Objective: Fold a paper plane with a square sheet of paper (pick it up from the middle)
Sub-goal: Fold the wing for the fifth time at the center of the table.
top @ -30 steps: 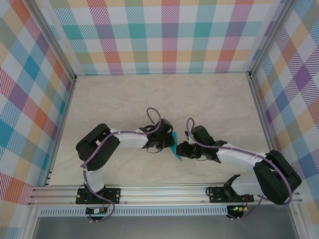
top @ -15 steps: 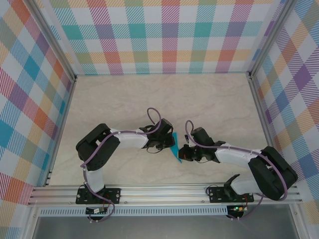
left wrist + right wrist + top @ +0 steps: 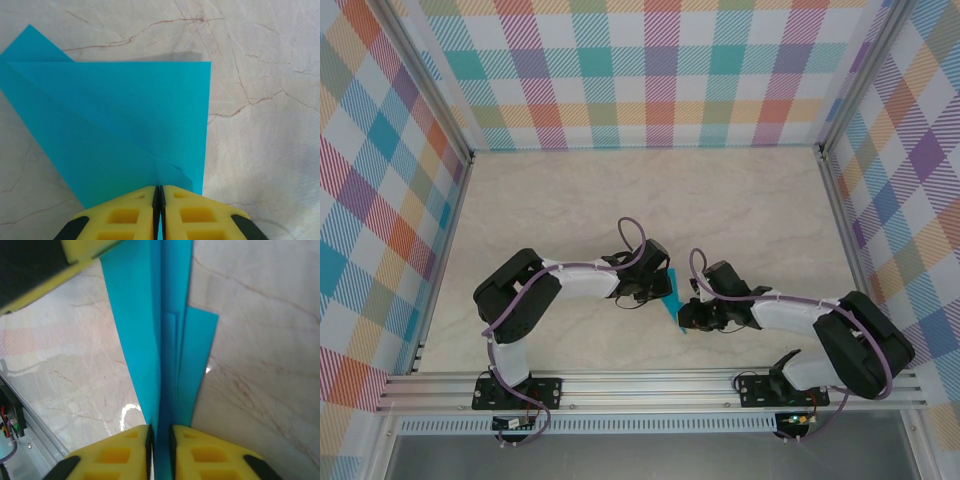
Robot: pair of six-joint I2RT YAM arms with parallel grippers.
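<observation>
- The left gripper (image 3: 159, 194) is pinched flat on the plane (image 3: 125, 130) at the edge of its folded layers, with only paper between the jaws.
- The right gripper (image 3: 160, 432) is narrowed on the same plane's centre crease, and the layers stand between its fingers.
- From above, the plane (image 3: 672, 300) sits between the two arms at the front middle of the table (image 3: 620, 190). I cannot tell whether it touches the surface.
- The step looks like setting a fold.
  - To do it well, one grip should hold firm while the other works along the crease.
  - Pulling the two grips apart could tear the thin paper or shift the layers.
- A finger (image 3: 87, 250) of the left gripper comes close to the right one, so crowding is the main obstacle.
- The rail (image 3: 650, 385) runs near the arms' bases, and the plaid walls (image 3: 660, 70) are well apart from the work.
</observation>
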